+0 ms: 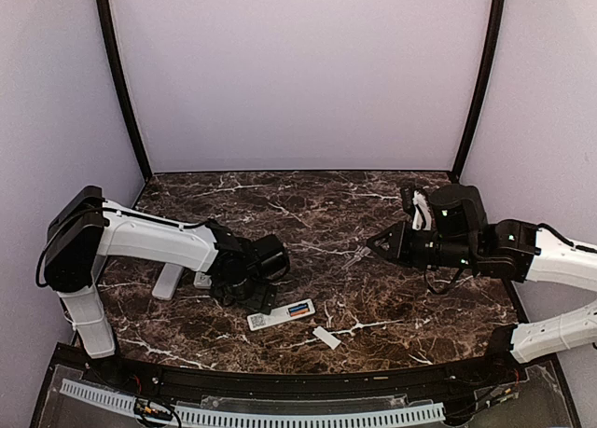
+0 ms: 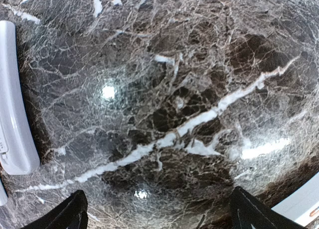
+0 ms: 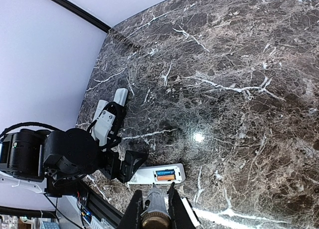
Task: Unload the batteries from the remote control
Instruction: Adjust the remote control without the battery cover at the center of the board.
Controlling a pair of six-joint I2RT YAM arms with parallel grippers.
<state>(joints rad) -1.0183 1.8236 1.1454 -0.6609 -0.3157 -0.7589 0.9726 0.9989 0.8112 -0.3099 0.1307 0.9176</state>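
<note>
A white remote (image 1: 280, 314) lies face down near the table's front, its compartment open. A blue battery (image 3: 167, 172) and an orange battery (image 3: 166, 177) lie side by side in it. The small white cover (image 1: 326, 337) lies on the table to its right. My left gripper (image 1: 247, 286) is open and empty, low over the table just left of the remote; its wrist view shows bare marble between the fingertips (image 2: 75, 214) and the remote's corner (image 2: 304, 204). My right gripper (image 1: 376, 244) hovers to the right, shut on a grey tapered thing (image 3: 155, 209) that I cannot identify.
A second pale grey remote (image 1: 168, 281) and a small white piece (image 1: 201, 280) lie partly under the left arm; the remote also shows in the left wrist view (image 2: 12, 99). Lilac walls close off the back and sides. A black rail runs along the front edge (image 1: 280, 381).
</note>
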